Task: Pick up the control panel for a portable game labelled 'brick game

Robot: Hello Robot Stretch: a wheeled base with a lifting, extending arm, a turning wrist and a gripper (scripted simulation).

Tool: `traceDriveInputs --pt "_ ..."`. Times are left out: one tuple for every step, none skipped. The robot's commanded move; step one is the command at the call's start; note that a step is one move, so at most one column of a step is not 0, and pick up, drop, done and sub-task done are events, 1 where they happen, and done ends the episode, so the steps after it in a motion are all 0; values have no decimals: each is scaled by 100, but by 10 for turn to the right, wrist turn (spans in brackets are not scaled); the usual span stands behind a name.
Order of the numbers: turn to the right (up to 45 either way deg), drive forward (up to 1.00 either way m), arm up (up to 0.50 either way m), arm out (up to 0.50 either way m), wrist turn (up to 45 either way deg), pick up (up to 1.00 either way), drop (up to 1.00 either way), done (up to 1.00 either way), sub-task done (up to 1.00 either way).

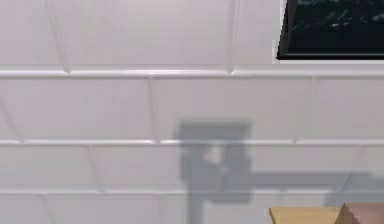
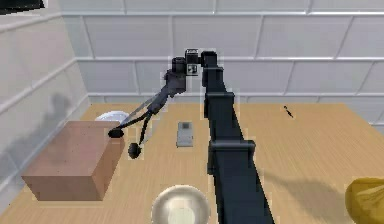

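Nearest the robot, at the arm side view's bottom edge, a pale round bowl (image 2: 180, 206) and a yellow object (image 2: 366, 198) are noted on the wooden table (image 2: 310, 150). A brown box (image 2: 70, 160) is recorded at the table's left. The arm (image 2: 228, 140) is seen stretched out over the table's middle. Just left of it a small grey oblong (image 2: 184, 132) is found lying flat on the tabletop. By shape and colour it is probably the game control, though no label can be made out. The gripper (image 2: 130, 140) is seen near that oblong, between it and the box, with a white dish (image 2: 108, 118) just behind the fingers. The fingers are seen spread apart, and nothing is held. Farther out, a small dark item (image 2: 289, 112) and the white tiled wall (image 2: 300, 50) are recorded.

Finding: the table is judged reached and the arm deployed. The pick is not yet done, as the oblong rests on the table. Alignment, grasp and lift are left
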Motion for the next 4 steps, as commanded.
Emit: traceDriveInputs --pt "0 0 0 0 450 0 0 0 0" --pt "0 0 0 0 450 0 0 0 0" --pt "0 0 0 0 360 0 0 0 0" --pt "0 0 -30 0 0 0 0 0 0"
